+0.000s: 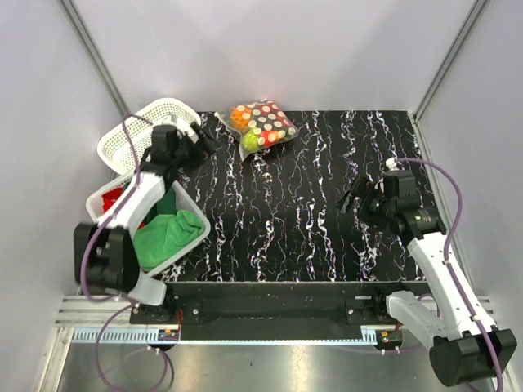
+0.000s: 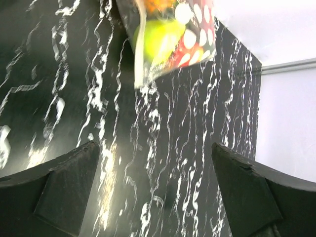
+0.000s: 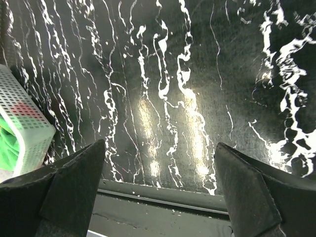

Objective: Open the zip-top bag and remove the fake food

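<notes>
Top external view, upper centre: zip-top bag (image 1: 263, 124) holding fake food (image 1: 251, 141) lies on the tabletop (image 1: 310, 212), left fingers (image 2: 59, 192) and right fingers (image 3: 64, 192) spread empty; pinched one-sidedly, the floppy film would likely slide away.

the zip-top bag (image 2: 170, 37) lay on the black marbled table (image 2: 74, 98), beyond the left gripper's (image 2: 155, 190) wide-apart fingers (image 2: 59, 190).

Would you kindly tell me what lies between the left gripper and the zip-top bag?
Only bare black mat, per the left wrist view, from left gripper to zip-top bag.
</notes>
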Action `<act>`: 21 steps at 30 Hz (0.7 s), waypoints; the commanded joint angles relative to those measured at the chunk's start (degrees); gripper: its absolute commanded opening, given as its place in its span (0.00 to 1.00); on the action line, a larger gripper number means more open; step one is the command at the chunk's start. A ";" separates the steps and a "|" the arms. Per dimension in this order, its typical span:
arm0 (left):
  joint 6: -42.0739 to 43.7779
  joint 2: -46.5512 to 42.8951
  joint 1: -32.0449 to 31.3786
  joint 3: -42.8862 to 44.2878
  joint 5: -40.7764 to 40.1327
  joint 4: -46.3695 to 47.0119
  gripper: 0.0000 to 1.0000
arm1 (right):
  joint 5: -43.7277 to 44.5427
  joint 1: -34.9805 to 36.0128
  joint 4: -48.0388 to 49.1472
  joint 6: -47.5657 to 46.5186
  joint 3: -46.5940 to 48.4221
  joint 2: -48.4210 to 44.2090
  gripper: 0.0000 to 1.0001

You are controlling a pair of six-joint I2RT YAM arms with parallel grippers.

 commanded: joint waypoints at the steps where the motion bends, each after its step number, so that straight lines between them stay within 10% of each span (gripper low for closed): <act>1: -2.84 11.01 -0.38 10.66 3.23 7.17 0.97 | 2.20 -0.07 -3.35 -2.34 4.64 -0.20 1.00; 17: -10.93 45.13 -2.84 32.90 6.12 18.41 0.83 | 8.26 -0.07 -5.20 -10.35 9.65 4.19 1.00; 21: -12.33 50.67 -6.70 36.08 8.67 21.67 0.63 | 6.68 -0.07 -5.38 -10.17 9.83 5.95 1.00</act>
